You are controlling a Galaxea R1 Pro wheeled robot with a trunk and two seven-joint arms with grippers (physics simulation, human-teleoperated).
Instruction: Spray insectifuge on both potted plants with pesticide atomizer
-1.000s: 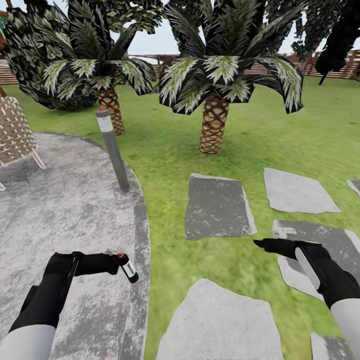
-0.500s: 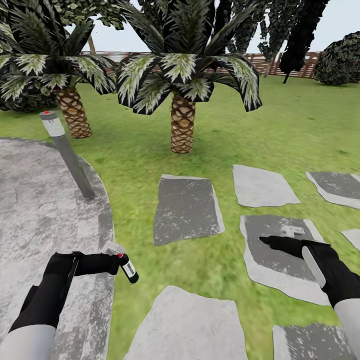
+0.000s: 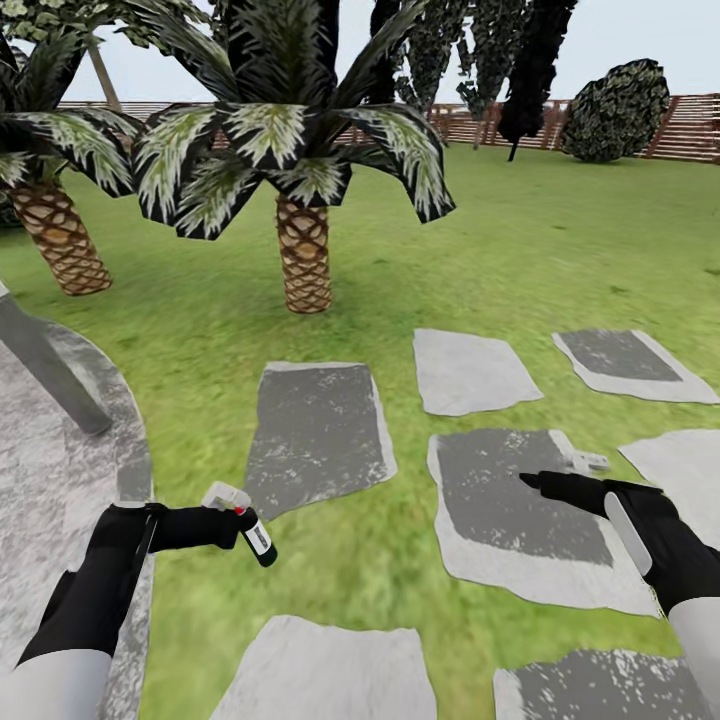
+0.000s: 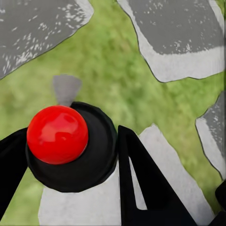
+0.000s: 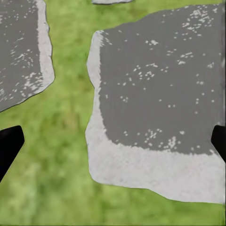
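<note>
In the head view my left gripper [image 3: 225,522] is shut on the pesticide atomizer [image 3: 255,535], a slim dark bottle with a white label and a red knob on top, held tilted over the lawn's edge. The left wrist view looks down on the atomizer [image 4: 70,146], a dark round body with a red knob, between the two black fingers [image 4: 141,188]. My right gripper [image 3: 535,483] hangs open over a grey stepping stone [image 3: 510,510], its fingertips wide apart in the right wrist view, where the right gripper [image 5: 114,143] holds nothing. The potted plants are out of view.
Two palms [image 3: 303,250] [image 3: 60,240] stand ahead on the lawn. A grey bollard post [image 3: 45,370] rises from the grey paving [image 3: 50,480] at left. Several stepping stones [image 3: 320,430] lie ahead and to the right. A fence [image 3: 690,125] and a dark bush [image 3: 615,110] close the far side.
The whole view has swung to the right, so palms, post and stones shifted left in the picture. Both arms keep the same pose, the left still holding the atomizer.
</note>
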